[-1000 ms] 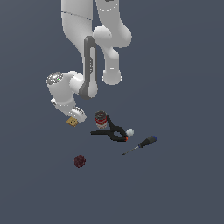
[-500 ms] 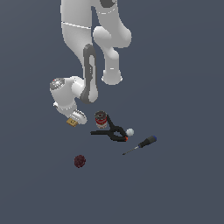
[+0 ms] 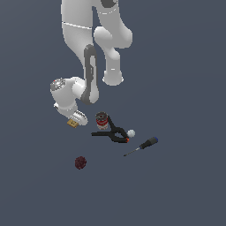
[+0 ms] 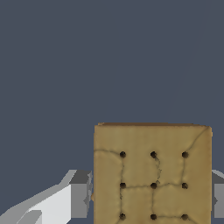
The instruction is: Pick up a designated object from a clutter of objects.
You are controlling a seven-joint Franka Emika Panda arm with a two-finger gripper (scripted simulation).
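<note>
The tan-yellow square block, with dark dots on its face, sits between my two fingers in the wrist view; one finger presses its side, the other shows at the opposite edge. In the exterior view my gripper is shut on the tan block, at the exterior view's left of the clutter. Whether the block touches the floor I cannot tell. The red-banded can, the black clamp, the white ball, the screwdriver and the dark red ball lie apart from it.
The arm's white links rise above the clutter. The floor is a flat dark grey-blue surface all around.
The gripper end has barely shifted; the wrist and the link above it have moved slightly to the exterior view's right. The clutter items have not moved.
</note>
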